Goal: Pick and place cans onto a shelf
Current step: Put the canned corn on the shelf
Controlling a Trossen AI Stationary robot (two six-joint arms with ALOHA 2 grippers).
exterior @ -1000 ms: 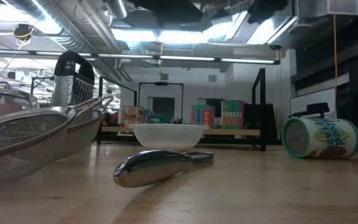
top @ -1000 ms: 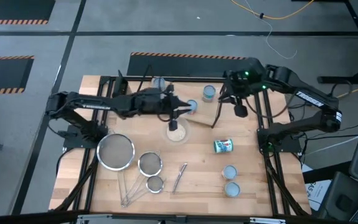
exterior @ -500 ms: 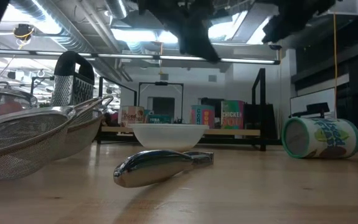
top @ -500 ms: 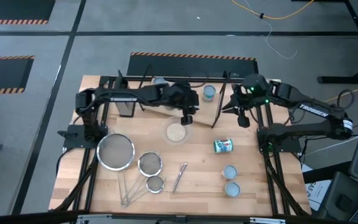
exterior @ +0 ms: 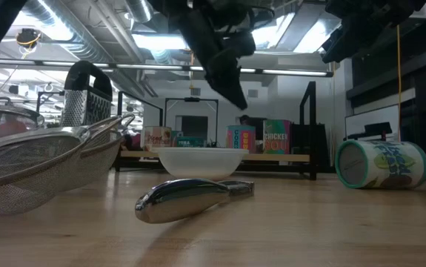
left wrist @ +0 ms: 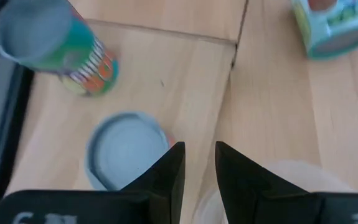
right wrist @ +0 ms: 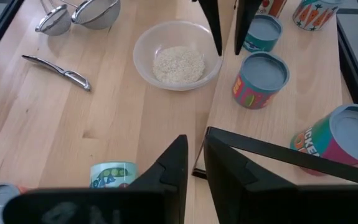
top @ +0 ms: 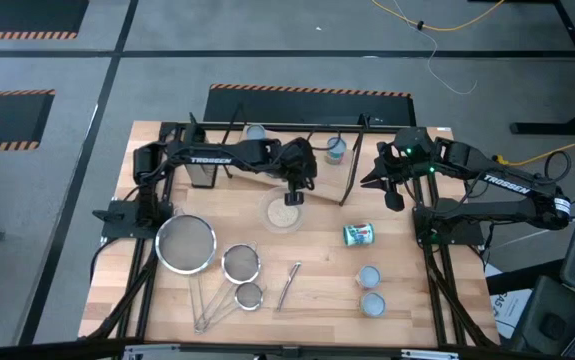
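Both grippers empty over shelf end of desk
Left gripper [top: 294, 197] hangs above grain bowl [top: 284, 213], fingers [left wrist: 169, 174] slightly apart, holding nothing; right gripper [top: 393, 200] beside shelf [right wrist: 278, 118], narrow gap, empty; cans [right wrist: 260, 79] on shelf just ahead of it; one can [top: 359, 235] lies tipped on desk [top: 317, 290] near right gripper.

**Left gripper hangs empty over the grain bowl**

The left gripper [left wrist: 196, 171] fills the frame's lower centre, its dark fingers [left wrist: 172, 177] slightly parted around nothing. On the light-wood shelf [left wrist: 191, 81] one can [left wrist: 127, 148] stands at lower left, a blurred can [left wrist: 57, 46] upper left, another can [left wrist: 334, 25] upper right.
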